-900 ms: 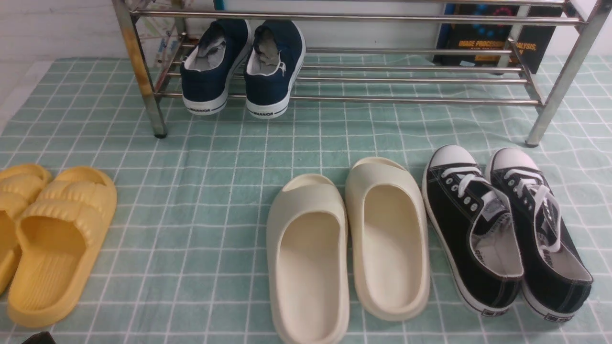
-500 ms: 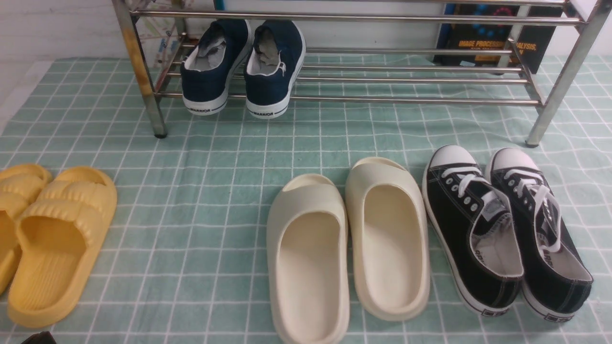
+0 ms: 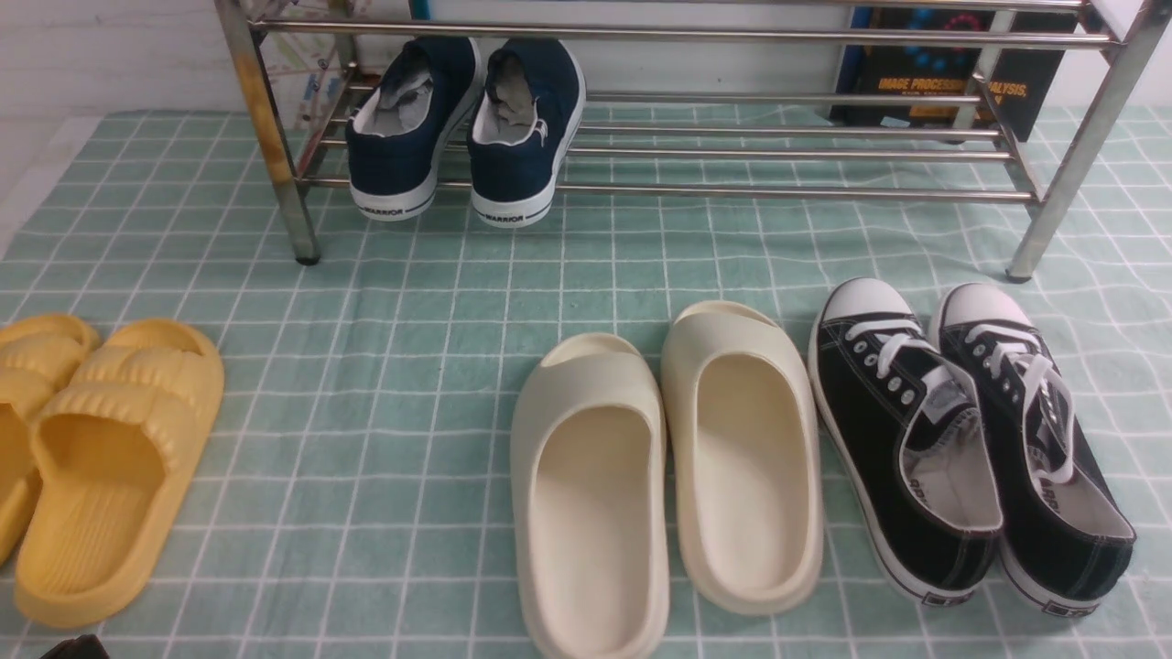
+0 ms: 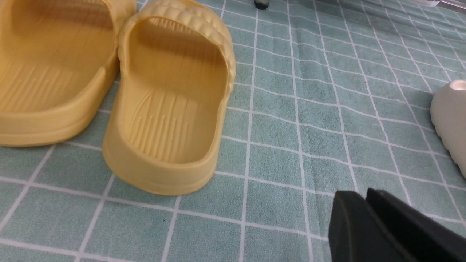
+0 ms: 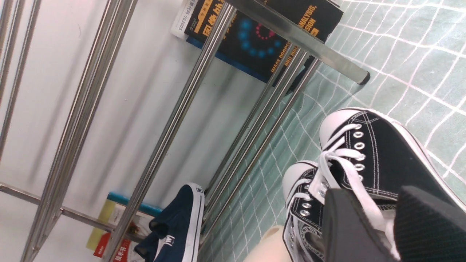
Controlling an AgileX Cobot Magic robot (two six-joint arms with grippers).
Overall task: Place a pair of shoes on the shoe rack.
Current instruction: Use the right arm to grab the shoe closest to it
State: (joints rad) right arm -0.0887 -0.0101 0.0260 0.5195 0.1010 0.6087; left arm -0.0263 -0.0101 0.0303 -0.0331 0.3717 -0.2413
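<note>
On the counter (image 3: pixel 366 458), covered with a green checked cloth, the black canvas sneakers (image 3: pixel 971 448) lie side by side at the right, white toe caps toward the chrome shoe rack (image 3: pixel 732 190). Cream slides (image 3: pixel 668 485) lie just beside them; yellow slippers (image 3: pixel 119 458) lie well apart at the far left. Navy WARRIOR slip-ons (image 3: pixel 462 137) rest on the lower tier of the rack, near its left end. The left tool (image 4: pixel 364 203) is pressed together, with nothing between its fingertips. The right tool (image 5: pixel 378 207) is spread, its tips in front of the sneakers in the wrist view.
</note>
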